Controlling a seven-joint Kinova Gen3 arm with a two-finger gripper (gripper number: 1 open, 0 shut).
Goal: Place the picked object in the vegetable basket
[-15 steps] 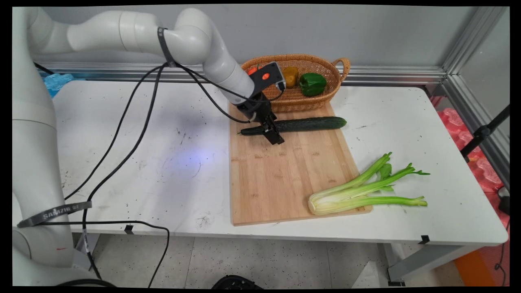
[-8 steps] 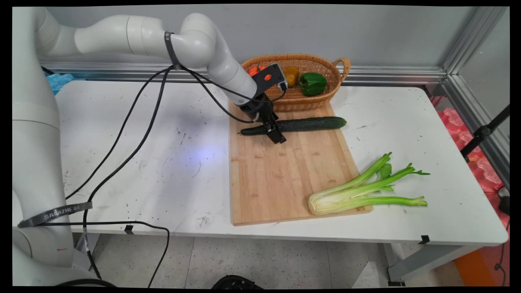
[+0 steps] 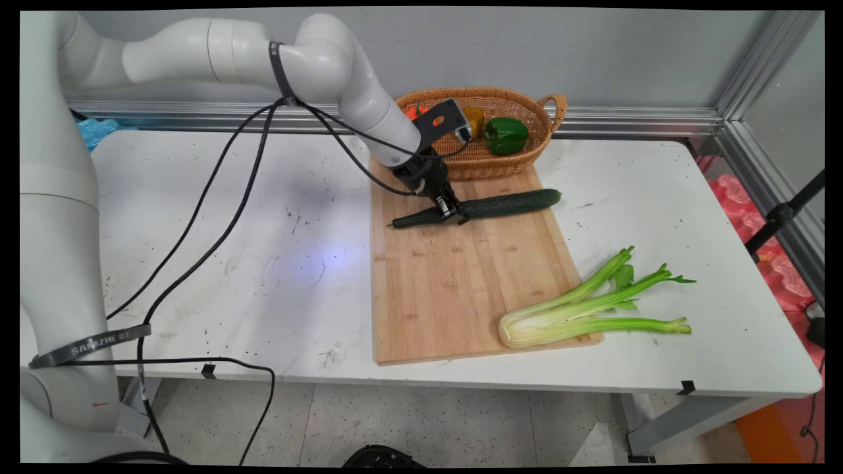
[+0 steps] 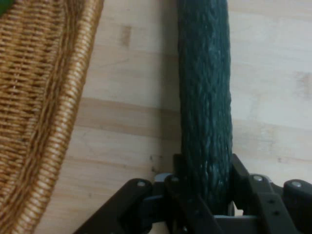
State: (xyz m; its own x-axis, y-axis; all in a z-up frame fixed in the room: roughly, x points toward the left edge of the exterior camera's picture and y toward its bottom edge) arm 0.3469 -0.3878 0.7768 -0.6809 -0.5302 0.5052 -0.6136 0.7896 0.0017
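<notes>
A long dark green cucumber (image 3: 494, 204) lies across the far end of the wooden cutting board (image 3: 461, 289). My gripper (image 3: 451, 210) is shut on the cucumber left of its middle, and its left end tilts down toward the board. In the hand view the cucumber (image 4: 204, 97) runs straight up from between the two fingers (image 4: 241, 173), which press on its sides, with the wicker basket (image 4: 34, 107) at the left.
A wicker basket (image 3: 527, 155) behind the board holds a green pepper (image 3: 506, 135), a yellow one (image 3: 473, 118) and something red. A celery bunch (image 3: 593, 306) lies over the board's near right corner. Black cables hang from the arm over the table's left half.
The fingers have closed on the cucumber. Its left end has swung slightly toward the near side, so it now lies at a slant, and the hand has turned.
</notes>
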